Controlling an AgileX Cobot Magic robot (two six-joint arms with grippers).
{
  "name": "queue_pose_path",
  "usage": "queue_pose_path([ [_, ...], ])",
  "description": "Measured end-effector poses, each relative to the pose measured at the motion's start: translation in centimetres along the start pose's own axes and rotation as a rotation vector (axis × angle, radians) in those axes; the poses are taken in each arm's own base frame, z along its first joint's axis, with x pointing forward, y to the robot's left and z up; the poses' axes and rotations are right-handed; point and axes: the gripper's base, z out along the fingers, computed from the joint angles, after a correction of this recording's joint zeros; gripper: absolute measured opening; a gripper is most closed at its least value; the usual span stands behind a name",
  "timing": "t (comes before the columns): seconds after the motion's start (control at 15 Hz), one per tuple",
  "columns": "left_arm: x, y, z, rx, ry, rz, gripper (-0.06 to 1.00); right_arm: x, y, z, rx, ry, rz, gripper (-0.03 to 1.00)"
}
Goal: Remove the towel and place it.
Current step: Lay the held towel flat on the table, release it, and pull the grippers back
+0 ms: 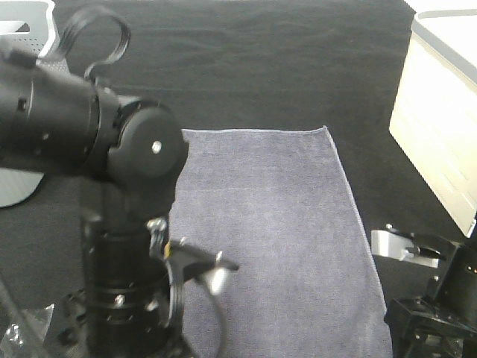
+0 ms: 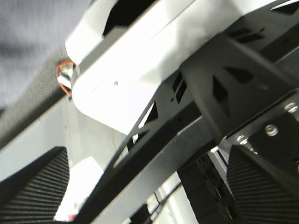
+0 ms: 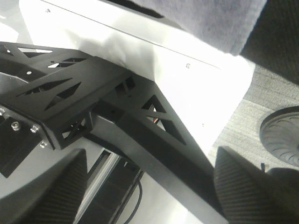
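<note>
The greyish-purple towel (image 1: 276,239) lies spread flat on the black table cloth (image 1: 261,67), running from mid-table to the near edge. My left arm (image 1: 127,224) stands at its left edge and my right arm (image 1: 436,291) just off its near right corner. In the left wrist view the left gripper (image 2: 149,186) is open and empty, its pads (image 2: 32,186) wide apart, with a patch of towel (image 2: 28,42) beyond. The right gripper (image 3: 149,186) is open and empty too, facing the robot's frame, with a towel corner (image 3: 205,16) hanging over the table edge.
A white basket-like container (image 1: 22,26) sits at the far left corner. A pale box (image 1: 440,127) stands along the right side. A light grey object (image 1: 15,186) lies at the left edge. The white table frame (image 3: 154,51) and a black wheel (image 3: 280,135) show below.
</note>
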Motion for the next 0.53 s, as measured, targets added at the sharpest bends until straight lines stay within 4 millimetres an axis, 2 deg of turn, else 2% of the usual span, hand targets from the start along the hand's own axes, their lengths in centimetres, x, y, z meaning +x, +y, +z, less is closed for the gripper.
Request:
queue_pose_path([
  [0.13,-1.1,0.2,-1.9,-0.035,-0.07,0.055,0.86,-1.5,0.3,-1.8,0.041,-0.089,-0.024,0.74],
  [0.33,-2.9,4.5,-6.3,-0.042,-0.21,-0.043,0.86,-4.0,1.7,-6.3,0.094,-0.265,-0.072,0.74],
  [0.47,-3.5,7.5,-9.5,-0.066,-0.311,-0.104,0.86,-5.3,3.1,-10.0,0.129,-0.392,-0.123,0.76],
  [0.53,-3.7,8.3,-10.2,-0.079,-0.344,-0.117,0.87,-5.7,3.6,-12.0,0.173,-0.454,-0.151,0.78],
])
